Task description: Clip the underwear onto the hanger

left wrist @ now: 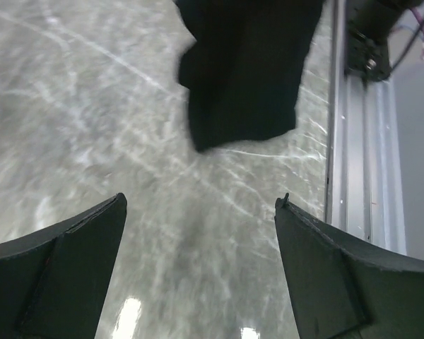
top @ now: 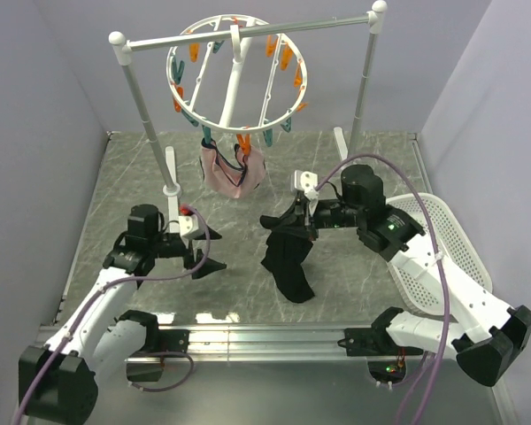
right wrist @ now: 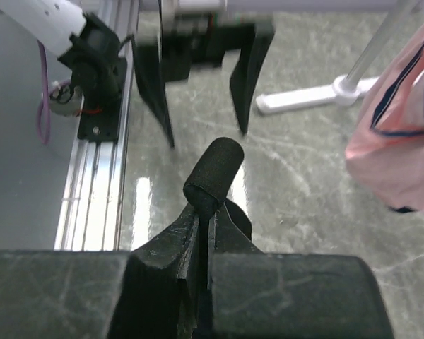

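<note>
Between the closed jaws of the right gripper (right wrist: pixel 203 224), the underwear (top: pixel 288 261) hangs pinched, its hem clear of the table (top: pixel 115 177); the left gripper (top: pixel 211 250) stands open beside it.

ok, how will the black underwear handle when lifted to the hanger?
Likely floppy: the underwear hangs in limp folds from the right gripper, jaws shut on a rolled edge. Probably light: that one small pinch holds it up. Likely to bunch rather than spread flat, as it hangs crumpled.
</note>
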`<state>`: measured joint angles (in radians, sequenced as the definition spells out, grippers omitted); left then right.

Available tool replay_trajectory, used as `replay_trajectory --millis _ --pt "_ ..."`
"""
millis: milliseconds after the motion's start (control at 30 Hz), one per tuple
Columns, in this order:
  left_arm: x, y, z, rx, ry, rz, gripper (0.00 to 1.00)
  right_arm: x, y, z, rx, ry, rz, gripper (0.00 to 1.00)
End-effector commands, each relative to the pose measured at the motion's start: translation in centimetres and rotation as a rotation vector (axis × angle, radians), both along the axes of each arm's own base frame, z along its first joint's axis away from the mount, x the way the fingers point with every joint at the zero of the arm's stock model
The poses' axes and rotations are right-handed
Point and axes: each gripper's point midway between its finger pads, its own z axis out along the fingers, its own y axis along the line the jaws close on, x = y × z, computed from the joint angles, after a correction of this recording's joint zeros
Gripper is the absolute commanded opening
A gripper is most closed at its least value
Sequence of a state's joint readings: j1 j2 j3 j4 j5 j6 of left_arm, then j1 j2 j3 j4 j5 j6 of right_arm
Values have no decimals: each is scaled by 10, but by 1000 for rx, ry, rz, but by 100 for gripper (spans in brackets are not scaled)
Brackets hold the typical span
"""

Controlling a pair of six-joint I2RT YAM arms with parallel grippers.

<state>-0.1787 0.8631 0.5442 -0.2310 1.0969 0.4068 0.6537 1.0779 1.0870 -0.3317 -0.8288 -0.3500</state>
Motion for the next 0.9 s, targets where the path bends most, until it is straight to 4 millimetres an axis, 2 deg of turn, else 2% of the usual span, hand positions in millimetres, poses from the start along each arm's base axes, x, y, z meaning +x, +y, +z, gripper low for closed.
replay_trajectory --millis 0,67,133,200,267,400,433,633,667,767,867 --pt "9 -14 -2 -4 -104 -44 91 -3 1 66 141 -125 10 0" --pt "15 -19 -6 -2 -102 -44 91 -5 3 77 158 -129 20 0" --pt "29 -23 -4 -19 -94 -24 92 -7 4 85 167 -140 35 0" --pt "38 -24 -4 -30 -69 6 96 -6 4 85 160 -155 42 0" --pt "42 -27 4 -59 -96 4 99 -7 4 89 163 -168 52 0" --pt "22 -39 0 -76 -19 -112 99 -8 6 99 179 -175 63 0" --pt "19 -42 0 -77 -16 -123 99 -9 6 106 191 -186 65 0" --pt "-8 -50 -3 -90 49 -236 99 -11 11 124 218 -221 82 0" --pt "-14 -50 -11 -68 59 -260 99 -10 12 124 213 -221 84 0" --pt "-20 -51 -14 -52 62 -298 99 -13 14 127 213 -232 101 0" --pt "-13 -53 -11 -58 53 -284 99 -16 15 127 214 -246 113 0"
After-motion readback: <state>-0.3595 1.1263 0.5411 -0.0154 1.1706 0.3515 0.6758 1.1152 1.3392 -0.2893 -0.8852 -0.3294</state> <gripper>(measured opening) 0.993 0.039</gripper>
